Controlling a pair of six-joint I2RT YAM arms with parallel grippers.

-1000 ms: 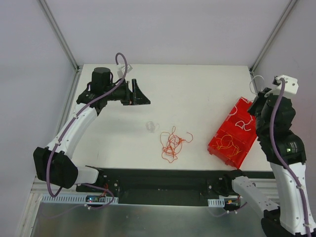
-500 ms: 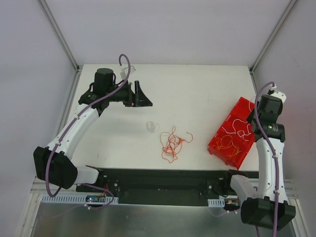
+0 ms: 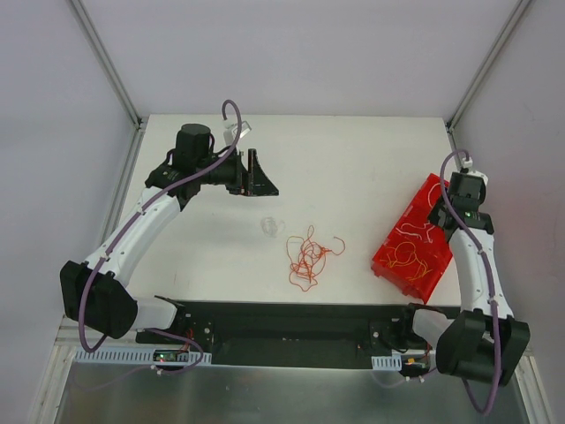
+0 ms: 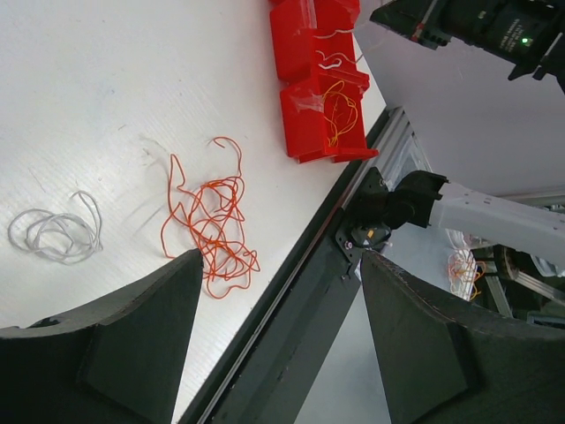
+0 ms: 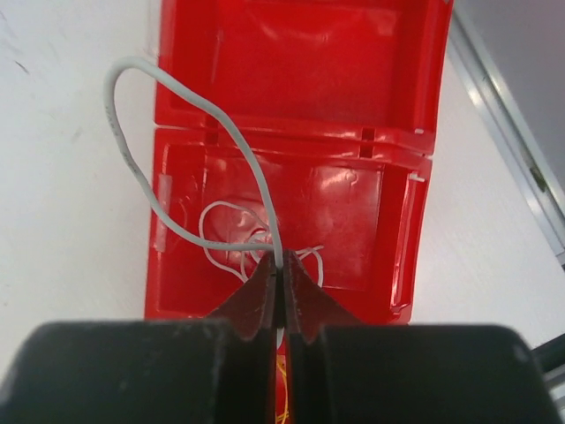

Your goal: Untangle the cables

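A red-orange tangle of cables (image 3: 307, 256) lies on the white table near its front middle, also seen in the left wrist view as a loose tangle (image 4: 212, 221). A small whitish cable (image 3: 272, 226) is coiled just left of it (image 4: 53, 231). My left gripper (image 3: 259, 177) hovers open behind and left of both, nothing between its fingers (image 4: 132, 336). My right gripper (image 5: 281, 265) is shut on a white cable (image 5: 257, 170) that loops up and left from the pinched tips. It hangs over the red bin (image 3: 415, 238), whose middle compartment holds another white cable (image 5: 216, 231).
The red bin (image 4: 305, 53) has several compartments; yellow-orange cables (image 4: 340, 106) lie in its near one. It sits at the table's right side, close to the edge. A black rail (image 3: 291, 322) runs along the front edge between the arm bases.
The right arm has come down from high above the bin's far end, with the white cable still pinched. The left gripper has drifted slightly right.
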